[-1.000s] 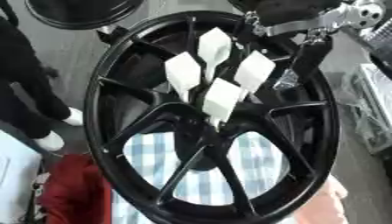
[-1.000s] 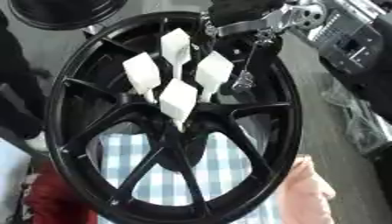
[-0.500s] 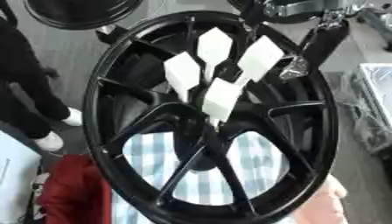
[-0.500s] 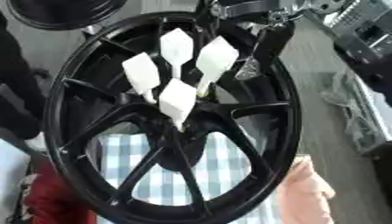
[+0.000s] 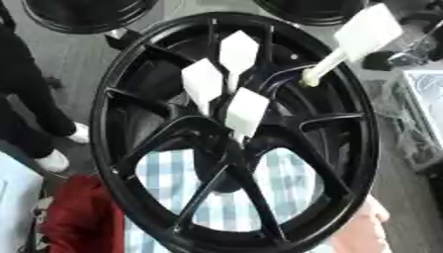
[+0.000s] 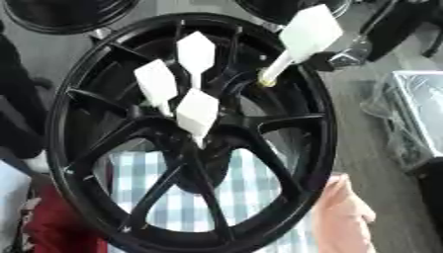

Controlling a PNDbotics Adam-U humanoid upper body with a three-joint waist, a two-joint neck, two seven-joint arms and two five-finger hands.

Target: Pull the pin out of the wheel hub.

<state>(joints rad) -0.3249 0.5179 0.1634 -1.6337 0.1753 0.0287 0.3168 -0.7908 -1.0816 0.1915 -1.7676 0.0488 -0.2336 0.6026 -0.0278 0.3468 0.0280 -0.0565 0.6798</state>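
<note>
— Pin (image 6: 298,37) number four, white with a cube-shaped head, has come clear of the wheel hub (image 6: 195,133) since half a second ago and now hangs at two o'clock; three pins (image 6: 183,84) remain seated.

— And the hand?

— Right hand (image 6: 350,57), dark, at the upper right, appears to pinch the pin's head, though I cannot tell how its fingers sit. Left hand is out of view.

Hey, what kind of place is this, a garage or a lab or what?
Probably a workshop or a test area for wheel work, not a home. A big black wheel hub stands up front with white pins in it, more black wheels lie on the grey floor behind, and a checked cloth lies under it.
</note>
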